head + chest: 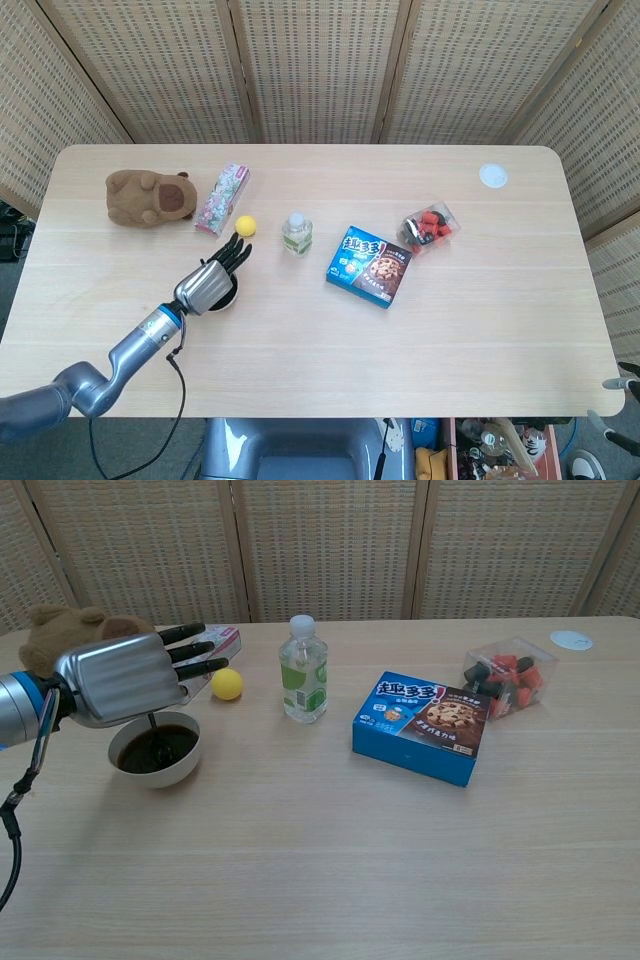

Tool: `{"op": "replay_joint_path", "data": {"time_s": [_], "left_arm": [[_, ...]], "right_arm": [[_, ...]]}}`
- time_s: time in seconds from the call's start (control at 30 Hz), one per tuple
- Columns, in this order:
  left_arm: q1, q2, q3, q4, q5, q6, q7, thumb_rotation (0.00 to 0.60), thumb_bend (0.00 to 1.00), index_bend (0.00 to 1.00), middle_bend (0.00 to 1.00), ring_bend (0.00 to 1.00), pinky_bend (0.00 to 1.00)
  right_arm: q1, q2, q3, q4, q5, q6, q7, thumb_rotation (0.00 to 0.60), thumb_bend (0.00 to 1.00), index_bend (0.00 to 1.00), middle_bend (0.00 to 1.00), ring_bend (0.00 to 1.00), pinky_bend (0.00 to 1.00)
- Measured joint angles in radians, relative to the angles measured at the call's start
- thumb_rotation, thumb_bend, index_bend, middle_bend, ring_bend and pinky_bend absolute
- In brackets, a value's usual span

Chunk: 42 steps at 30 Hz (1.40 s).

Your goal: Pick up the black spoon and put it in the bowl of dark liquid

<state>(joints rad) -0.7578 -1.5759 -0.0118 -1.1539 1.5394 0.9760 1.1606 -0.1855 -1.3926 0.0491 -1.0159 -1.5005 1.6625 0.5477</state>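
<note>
The left hand hangs directly over the bowl of dark liquid, palm down, so that the black spoon it holds can point straight down. Only a short length of the handle shows beneath the hand in the chest view, running into the liquid, so the spoon's scoop seems to sit in the bowl already while the hand grasps the top of the handle. The fingers stretch forward over the far rim, which suggests the grip is a pinch under the palm, hidden from both cameras. In the head view the hand covers most of the bowl. The right hand is only partly in view, at the right edge.

On the desk stand one bowl, one spoon, one plush toy, one pink packet, one yellow ball, one water bottle, one blue cookie box, one clear tub of snacks and one small white disc.
</note>
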Motion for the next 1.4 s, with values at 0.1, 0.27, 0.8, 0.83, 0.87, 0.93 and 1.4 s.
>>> {"op": "replay_joint_path", "data": {"time_s": [0.1,0.27,0.8,0.83,0.87,0.93,1.4], "left_arm": [[-0.002,-0.016,-0.003,0.001,-0.003,0.001,0.008,0.6,0.47,0.58,0.0,0.0,0.0],[-0.008,-0.048,-0.019,0.005,-0.018,0.004,0.045,0.6,0.47,0.57,0.0,0.0,0.0],[-0.011,-0.049,-0.039,0.039,-0.064,0.014,0.068,0.6,0.47,0.57,0.0,0.0,0.0],[-0.009,-0.046,-0.034,0.038,-0.061,0.016,0.067,0.6,0.47,0.58,0.0,0.0,0.0],[-0.004,-0.04,-0.027,0.035,-0.059,0.018,0.066,0.6,0.47,0.57,0.0,0.0,0.0],[0.002,-0.028,-0.014,0.025,-0.049,0.025,0.064,0.6,0.47,0.57,0.0,0.0,0.0],[0.007,-0.049,0.0,-0.008,-0.024,0.037,0.085,0.6,0.47,0.57,0.0,0.0,0.0]], "right_arm": [[-0.003,-0.001,0.001,0.005,0.003,0.0,0.005,0.6,0.3,0.47,0.34,0.22,0.31],[-0.009,-0.004,0.003,0.016,0.009,0.001,0.017,0.6,0.3,0.47,0.34,0.22,0.31],[-0.012,-0.008,0.006,0.025,0.011,-0.003,0.022,0.6,0.3,0.47,0.34,0.22,0.31],[-0.012,-0.008,0.005,0.025,0.01,-0.003,0.022,0.6,0.3,0.47,0.34,0.22,0.31],[-0.011,-0.008,0.006,0.025,0.01,-0.003,0.022,0.6,0.3,0.47,0.34,0.22,0.31],[-0.011,-0.009,0.006,0.026,0.009,-0.003,0.022,0.6,0.3,0.47,0.34,0.22,0.31],[-0.014,-0.005,0.007,0.017,0.007,0.003,0.018,0.6,0.3,0.47,0.34,0.22,0.31]]}}
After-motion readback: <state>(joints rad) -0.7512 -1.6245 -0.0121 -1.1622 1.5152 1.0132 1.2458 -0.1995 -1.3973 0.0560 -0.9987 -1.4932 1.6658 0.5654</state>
